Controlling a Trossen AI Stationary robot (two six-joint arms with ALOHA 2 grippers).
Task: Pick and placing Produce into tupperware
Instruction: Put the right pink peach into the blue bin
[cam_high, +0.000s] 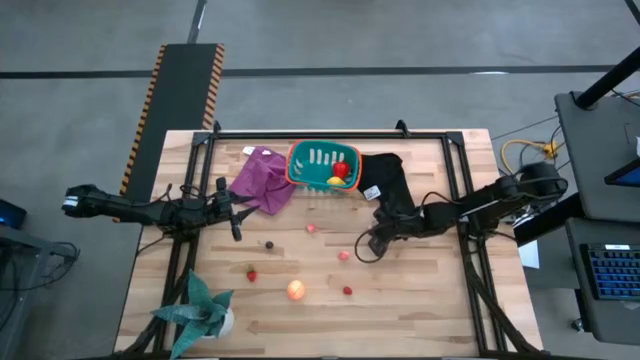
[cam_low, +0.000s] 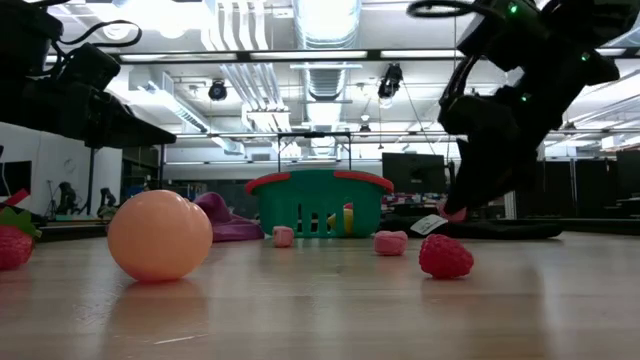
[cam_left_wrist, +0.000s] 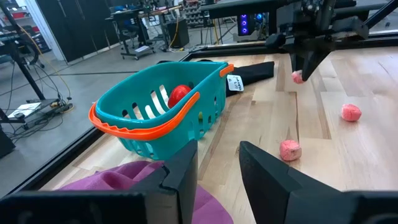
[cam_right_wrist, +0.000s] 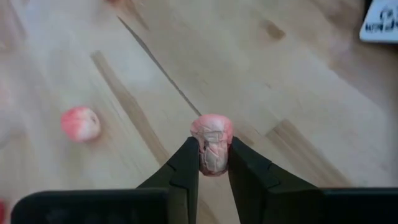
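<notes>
Partly done: red and yellow produce (cam_high: 338, 174) already in the tupperware (cam_high: 300, 165); right claw (cam_right_wrist: 214, 163) clamped on a pink piece (cam_right_wrist: 213, 146) above the counter (cam_high: 420, 310); left claw (cam_left_wrist: 217, 168) apart, idle by the purple cloth (cam_high: 258, 180); several pieces still loose.

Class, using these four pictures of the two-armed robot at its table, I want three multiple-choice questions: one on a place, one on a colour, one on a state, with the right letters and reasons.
1. Where does the green spiky plant stand?
A. at the table's near-left corner
B. inside the tupperware
C. on the black cloth

2. What colour is the tupperware's rim?
A. white
B. orange
C. purple

3. What is the right gripper doing?
A. hanging open
B. gripping the purple cloth
C. shut on a pink piece

Answers:
1 A: the high view shows it at that corner.
2 B: the left wrist view shows an orange rim on the teal tupperware.
3 C: the right wrist view shows the pink piece pinched between both fingers.
</notes>
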